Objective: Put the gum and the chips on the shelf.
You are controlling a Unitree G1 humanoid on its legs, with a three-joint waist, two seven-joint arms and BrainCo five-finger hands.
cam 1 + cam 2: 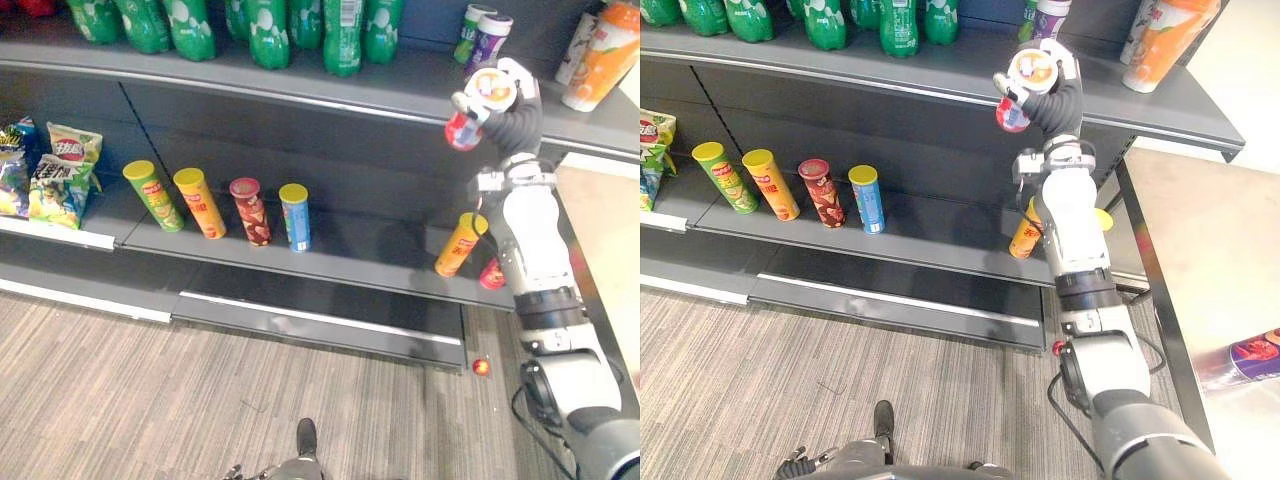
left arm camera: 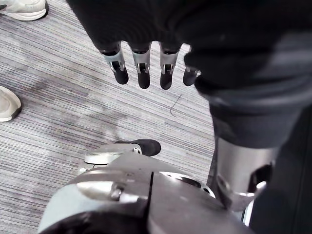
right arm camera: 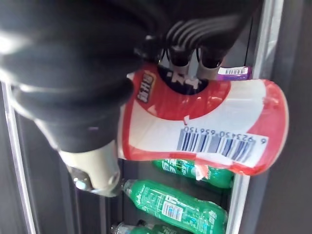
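My right hand is raised to the front edge of the upper shelf, shut on a red and white gum bottle that lies tilted in its grip. In the right wrist view the fingers curl over the gum bottle. Two more gum bottles stand on the upper shelf just behind it. Chips cans stand on the lower shelf: green, yellow, red, blue, and an orange one leaning beside my right forearm. My left hand hangs open over the floor.
Green bottles line the upper shelf and an orange bottle stands at its right end. Snack bags fill the lower shelf's left end. A table stands to the right. A person's shoes are on the floor.
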